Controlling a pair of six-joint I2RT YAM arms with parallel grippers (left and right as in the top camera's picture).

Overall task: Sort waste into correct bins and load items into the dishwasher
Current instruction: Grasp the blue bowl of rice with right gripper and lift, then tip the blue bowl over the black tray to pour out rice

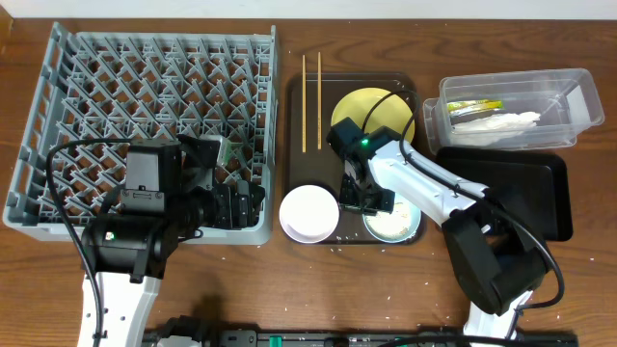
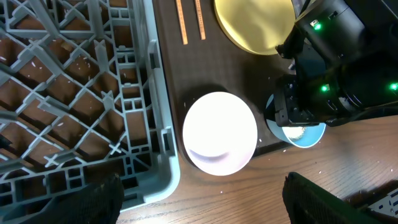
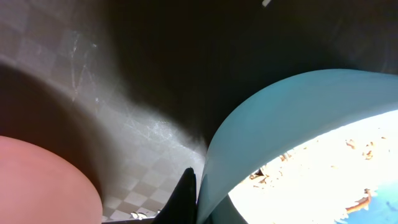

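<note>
Brown wood tabletop from overhead: you have the grey dish rack [image 1: 145,125] on the left and the dark brown serving tray [image 1: 313,169] beside it. The tray carries two chopsticks [image 1: 305,101], the yellow plate [image 1: 386,111], the white bowl [image 1: 309,213] and the light blue bowl [image 1: 395,225]. Your right gripper [image 1: 366,198] sits at the blue bowl's left rim. The clear tub [image 1: 434,120] holds the napkin [image 1: 496,123] and the wrapper [image 1: 472,106].

From the left wrist, your left gripper [image 2: 202,186] is spread wide. The white bowl lies just ahead of the gap, untouched.

From the right wrist, one dark finger [image 3: 185,190] rests against the blue bowl's outer wall, with crumbs [image 3: 311,162] inside. The fingers are clamped on the rim.
</note>
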